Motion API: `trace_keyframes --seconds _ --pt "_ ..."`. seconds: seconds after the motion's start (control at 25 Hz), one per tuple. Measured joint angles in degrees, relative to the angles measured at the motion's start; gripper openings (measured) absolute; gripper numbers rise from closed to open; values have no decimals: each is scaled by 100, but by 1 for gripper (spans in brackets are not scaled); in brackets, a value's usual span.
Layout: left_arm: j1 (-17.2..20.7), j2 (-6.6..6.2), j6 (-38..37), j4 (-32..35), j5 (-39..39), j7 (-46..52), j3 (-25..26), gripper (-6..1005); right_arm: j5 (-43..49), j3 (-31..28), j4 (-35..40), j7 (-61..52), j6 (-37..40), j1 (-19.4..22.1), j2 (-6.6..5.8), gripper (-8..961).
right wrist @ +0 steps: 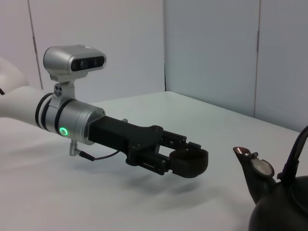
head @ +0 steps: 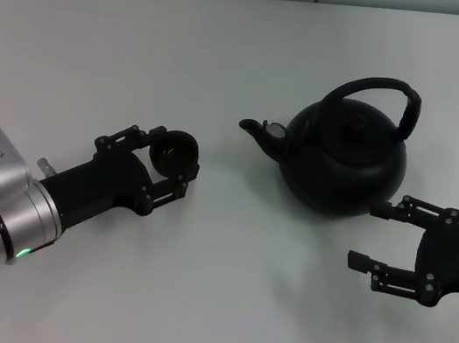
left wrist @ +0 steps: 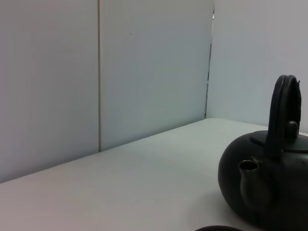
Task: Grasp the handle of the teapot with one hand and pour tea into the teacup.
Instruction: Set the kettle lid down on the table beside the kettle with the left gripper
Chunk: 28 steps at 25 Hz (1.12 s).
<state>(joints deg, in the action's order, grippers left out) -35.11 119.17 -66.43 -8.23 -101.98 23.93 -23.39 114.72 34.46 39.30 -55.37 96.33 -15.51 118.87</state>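
A: Where did things stand?
B: The left gripper (head: 175, 165) clasped the small dark round teacup (head: 174, 153), lifted left of the spout. The right gripper (head: 371, 236) hung spread and empty, near the matte black teapot (head: 344, 161).
A: Next?
B: Probably rising to the arched handle (head: 384, 94).

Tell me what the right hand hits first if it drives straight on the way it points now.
Probably the teapot: the open right hand points left across the table, its far finger at the pot's lower side, its near finger clear of it. Depth is uncertain, so it might only graze the pot.
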Motion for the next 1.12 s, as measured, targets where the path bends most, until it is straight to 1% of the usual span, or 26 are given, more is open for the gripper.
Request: trace_keyframes --seconds 0.08,0.24,0.32,0.4,0.72,1.12 --pt "-4 0 11 -13 1 -15 1 694 -1 0 -2 0 0 -1 1 763" --pt "-38 0 218 -181 3 -356 44 695 -3 0 -2 0 4 -4 -3 763" --pt "-54 0 419 -379 4 -758 207 695 -4 -1 -2 0 5 -4 -4 763" --pt "-56 0 459 -412 3 -831 241 695 -4 -5 3 0 7 -5 -5 763" --pt "-98 0 603 -493 -5 -891 270 694 -4 -9 19 0 9 -1 -6 763" --pt "-148 0 654 -523 -14 -903 284 726 -3 -9 33 0 18 -1 -6 762"
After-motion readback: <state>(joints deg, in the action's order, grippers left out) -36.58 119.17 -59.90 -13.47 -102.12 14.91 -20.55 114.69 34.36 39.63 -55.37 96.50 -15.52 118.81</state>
